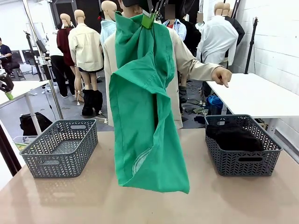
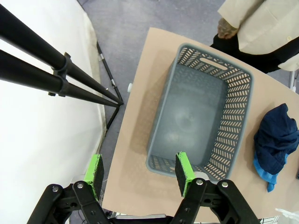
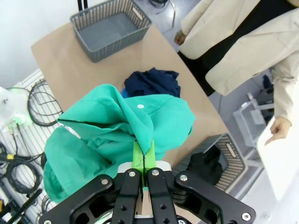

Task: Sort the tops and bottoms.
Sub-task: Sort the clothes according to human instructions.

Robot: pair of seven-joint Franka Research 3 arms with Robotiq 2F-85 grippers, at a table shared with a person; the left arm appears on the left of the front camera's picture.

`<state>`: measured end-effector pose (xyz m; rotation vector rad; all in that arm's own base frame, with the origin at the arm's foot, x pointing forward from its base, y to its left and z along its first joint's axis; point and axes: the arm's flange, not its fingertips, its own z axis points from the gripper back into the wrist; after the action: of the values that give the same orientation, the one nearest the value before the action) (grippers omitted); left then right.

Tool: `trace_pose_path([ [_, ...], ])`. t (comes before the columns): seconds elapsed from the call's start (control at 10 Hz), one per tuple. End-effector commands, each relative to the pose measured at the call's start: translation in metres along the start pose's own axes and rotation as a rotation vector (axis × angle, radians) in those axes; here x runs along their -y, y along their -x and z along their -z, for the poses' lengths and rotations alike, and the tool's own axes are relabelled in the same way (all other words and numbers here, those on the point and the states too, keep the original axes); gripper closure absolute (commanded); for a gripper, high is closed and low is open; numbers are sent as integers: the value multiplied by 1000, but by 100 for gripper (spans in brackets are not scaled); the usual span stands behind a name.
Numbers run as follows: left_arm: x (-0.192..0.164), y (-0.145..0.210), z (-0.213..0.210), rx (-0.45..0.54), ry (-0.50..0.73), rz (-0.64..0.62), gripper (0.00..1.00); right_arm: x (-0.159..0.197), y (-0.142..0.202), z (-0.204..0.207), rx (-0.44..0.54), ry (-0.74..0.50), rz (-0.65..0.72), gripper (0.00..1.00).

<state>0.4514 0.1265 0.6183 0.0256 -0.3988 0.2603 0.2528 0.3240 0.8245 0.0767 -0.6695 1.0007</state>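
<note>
Green garment (image 1: 147, 116) is hanging in folds from the right pincer (image 1: 148, 19), which is clamping together on a bunched top edge (image 3: 144, 156), high above the middle of the surface (image 1: 93, 200). Left pincer (image 2: 138, 161) is hovering with fingers apart and gripping nothing, over the near-left corner, just above the near rim of the left basket (image 2: 233, 121). That basket is sitting by the left edge, showing a bare floor. Right basket (image 1: 243, 161) is sitting by the right edge, holding the black garment (image 1: 236, 137). Navy garment (image 3: 152, 81) is lying crumpled over the blue one (image 2: 264, 170) near the far edge, between the baskets. A broad bare strip is running along the near edge. A person's hand (image 1: 222, 74) is pointing down beyond the far-right corner.
</note>
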Motion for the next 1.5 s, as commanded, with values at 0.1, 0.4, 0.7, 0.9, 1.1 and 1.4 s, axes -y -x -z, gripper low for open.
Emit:
trace_pose_path([
  [0.1, -1, -1, -1, -8, 8, -6, 21, 53, 18, -25, 46, 119, 53, 100],
  [0.4, -1, -1, -1, -8, 8, -6, 21, 115, 52, -56, 59, 294, 195, 100],
  [0.7, -1, -1, -1, -8, 8, -6, 21, 224, 95, -74, 208, 321, 368, 100],
  [0.9, -1, -1, -1, -8, 8, -6, 21, 310, 141, -50, 304, 229, 527, 100],
  [1.1, -1, -1, -1, -8, 8, -6, 21, 243, 108, -81, 177, 348, 419, 100],
  [1.4, -1, -1, -1, -8, 8, -6, 21, 243, 108, -81, 177, 348, 419, 100],
])
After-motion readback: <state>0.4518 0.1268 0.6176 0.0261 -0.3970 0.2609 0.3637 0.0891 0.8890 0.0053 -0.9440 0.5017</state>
